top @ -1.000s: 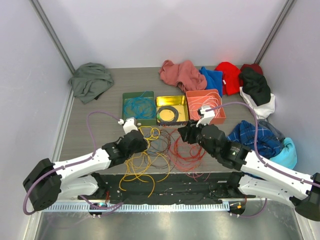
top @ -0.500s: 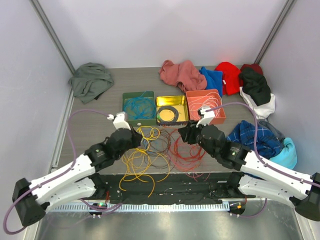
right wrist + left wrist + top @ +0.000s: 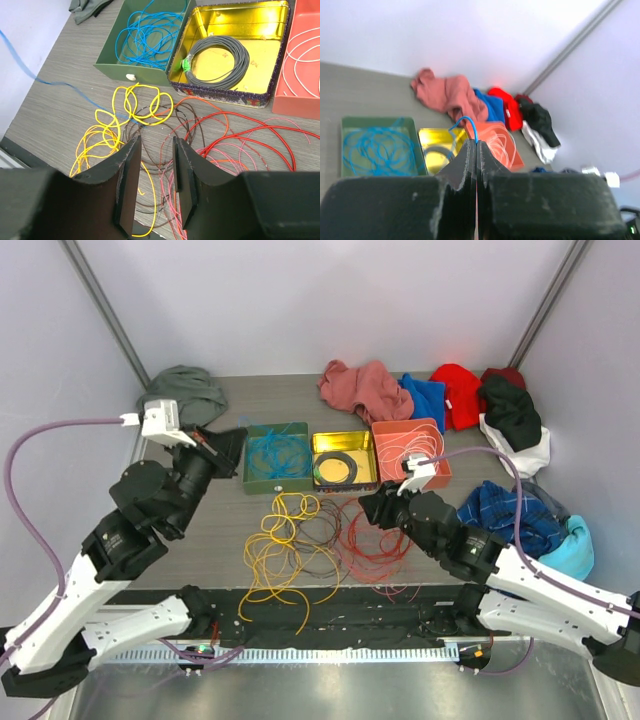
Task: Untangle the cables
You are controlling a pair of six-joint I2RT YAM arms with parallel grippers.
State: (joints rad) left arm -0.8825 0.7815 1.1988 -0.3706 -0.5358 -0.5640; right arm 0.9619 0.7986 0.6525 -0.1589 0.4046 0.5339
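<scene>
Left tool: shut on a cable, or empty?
Shut on the blue cable: the left tool has its jaws pressed together, with a blue loop poking out between the tips.

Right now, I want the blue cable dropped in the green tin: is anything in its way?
Nothing visible lies between the left gripper and the green tin, but the blue cable trails into the yellow cable loops, possibly snagged.
</scene>
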